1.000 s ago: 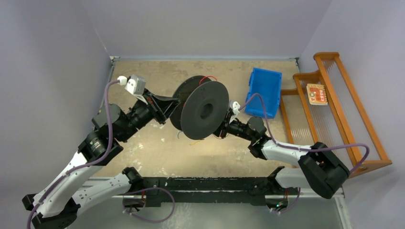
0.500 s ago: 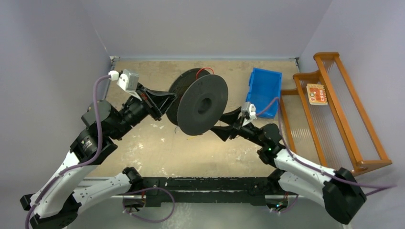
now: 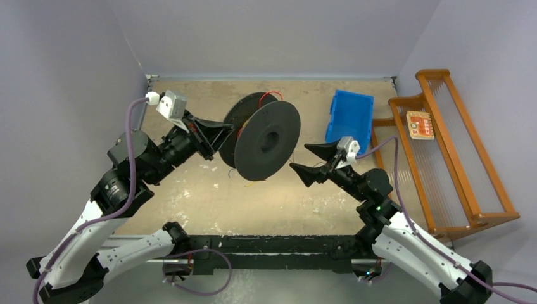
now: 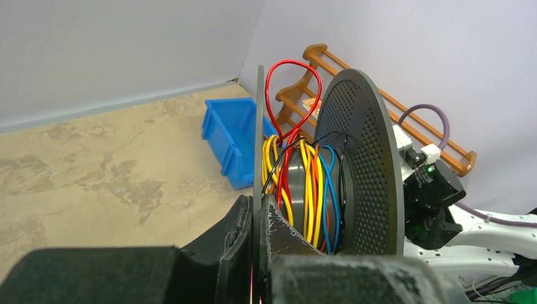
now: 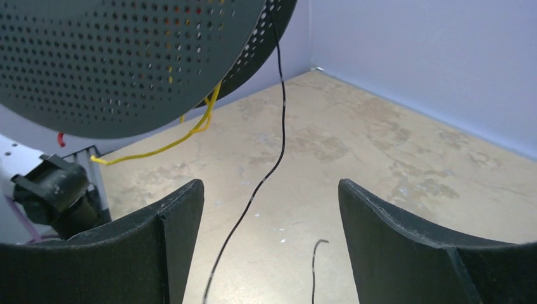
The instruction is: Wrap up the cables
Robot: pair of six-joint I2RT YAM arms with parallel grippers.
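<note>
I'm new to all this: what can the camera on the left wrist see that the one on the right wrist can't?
Only the left wrist view: the cables wound on the spool in red, yellow, orange and blue, the left fingers pinching one spool disc, a blue bin and a wooden rack.
Only the right wrist view: the right fingers wide apart, holding nothing, and a black strand and a yellow strand hanging loose below the spool.
Both: the spool's perforated black disc and the sandy table.
</note>
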